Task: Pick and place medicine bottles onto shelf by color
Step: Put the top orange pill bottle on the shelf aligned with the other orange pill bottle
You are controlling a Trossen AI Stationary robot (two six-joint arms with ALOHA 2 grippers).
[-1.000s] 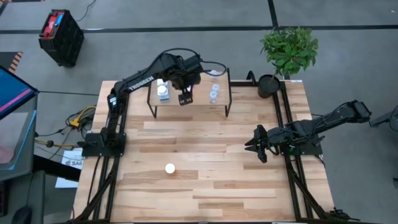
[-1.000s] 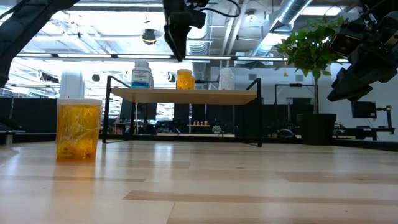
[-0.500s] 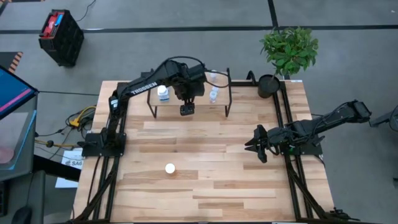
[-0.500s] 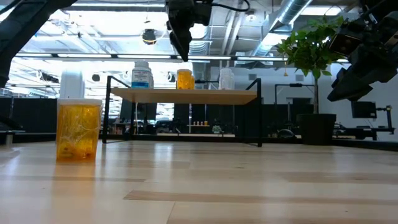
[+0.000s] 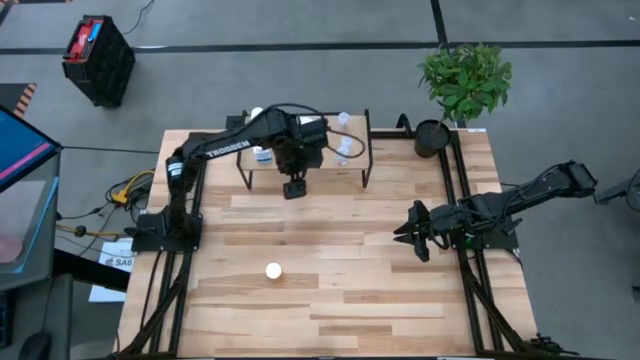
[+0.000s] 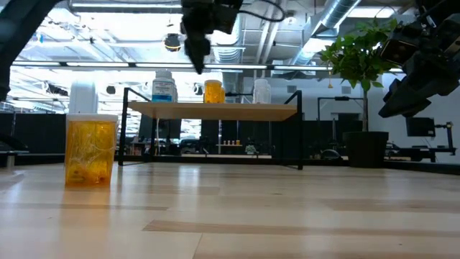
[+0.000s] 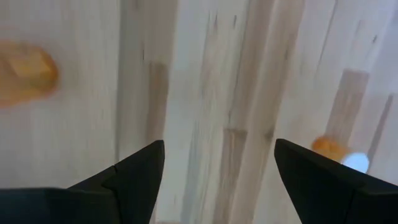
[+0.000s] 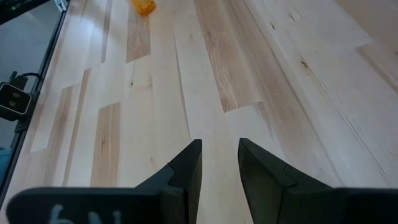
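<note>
The shelf stands at the table's far side. In the low view its wood top carries a white bottle with a blue label, an orange bottle and a pale clear bottle. Another orange bottle with a white cap stands on its base on the table near the front; it also shows in the low view. My left gripper hangs open and empty just in front of the shelf, fingers pointing down. My right gripper waits at the table's right side, open by a narrow gap.
A potted plant and a black pot stand at the far right corner. Black frame rails run along the table's left and right edges. A dark crate sits on the floor beyond the table.
My left gripper has drawn back from above the shelf's top toward the table's near edge and now hangs in front of the shelf. The bottles on the shelf and the orange bottle on the table have kept their places.
</note>
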